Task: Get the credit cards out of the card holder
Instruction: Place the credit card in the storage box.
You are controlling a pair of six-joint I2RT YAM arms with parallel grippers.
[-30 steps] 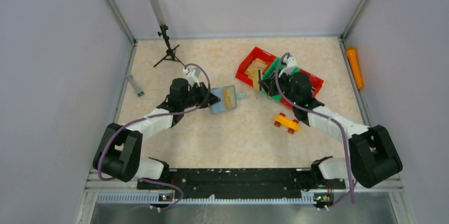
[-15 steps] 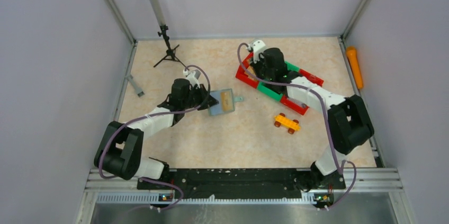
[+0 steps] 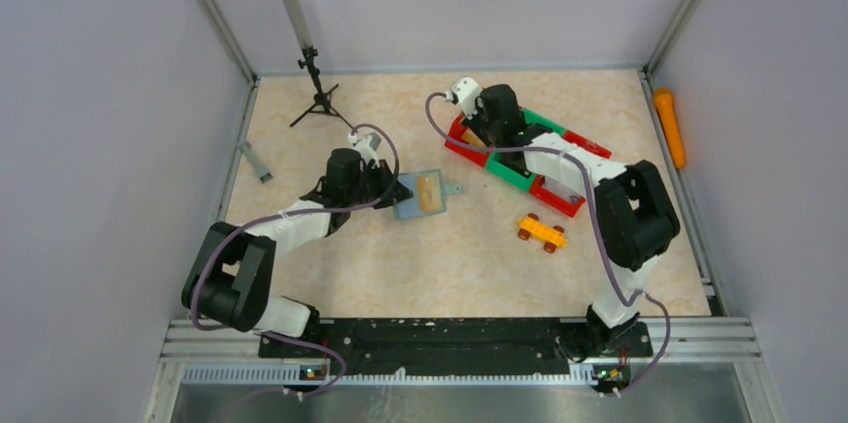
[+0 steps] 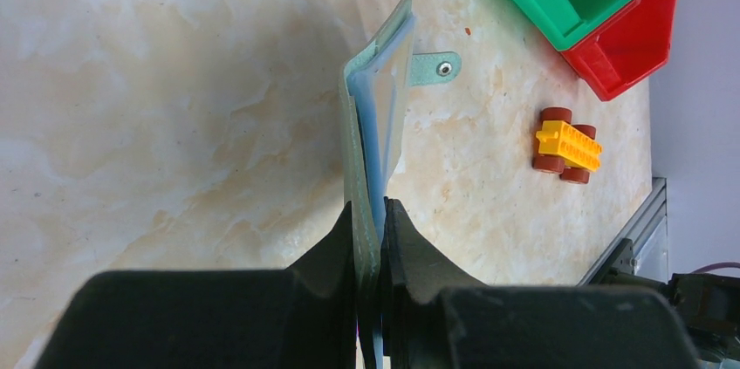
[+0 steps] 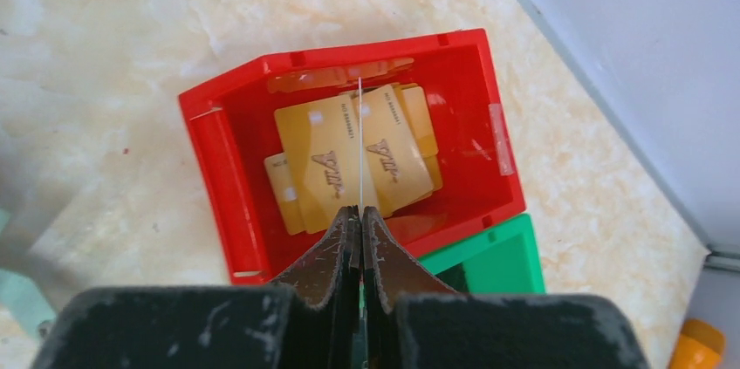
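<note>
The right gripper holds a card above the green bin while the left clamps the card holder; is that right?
Not green: the right wrist view shows the right gripper holding the card above the red bin; the left gripper clamps the card holder.

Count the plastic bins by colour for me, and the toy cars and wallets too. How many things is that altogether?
Red bins: 2
Green bins: 1
Yellow toy cars: 1
Card holder: 1
Total: 5
</note>
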